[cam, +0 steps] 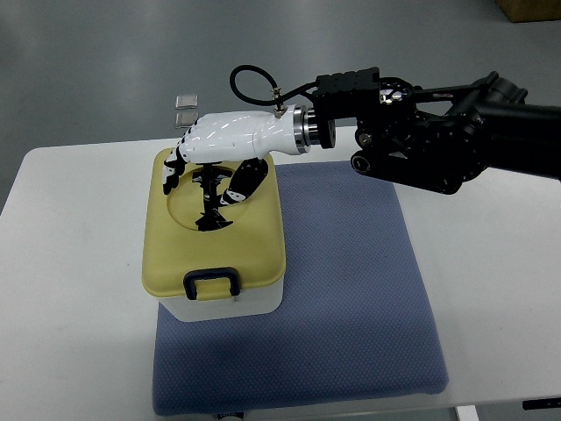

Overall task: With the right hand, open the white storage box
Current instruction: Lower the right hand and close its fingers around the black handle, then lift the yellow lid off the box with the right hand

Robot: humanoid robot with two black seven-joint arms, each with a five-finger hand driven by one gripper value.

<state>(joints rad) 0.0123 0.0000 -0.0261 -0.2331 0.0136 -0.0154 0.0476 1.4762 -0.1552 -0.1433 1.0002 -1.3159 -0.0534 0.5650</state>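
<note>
1. White storage box [230,307] with closed yellow lid [254,246], dark latch [211,283] at near edge, sitting on left part of blue mat [351,289].
2. Right hand [215,153] poised over lid's far side, fingers [175,167] curled downward around black handle, thumb [244,182] angled toward lid's round recess.
3. Black forearm [438,132] entering from right.
4. White table [70,263] beneath.

White table [79,263] fills most of view, rounded far corners, edges running off left and right. Blue textured mat [351,289] lies on table, reaching near edge. Grey glossy floor [105,61] beyond far edge, soft light reflections. 2 small silvery squares [187,109] on floor just past table. Cardboard box corner [530,10] far right.
</note>
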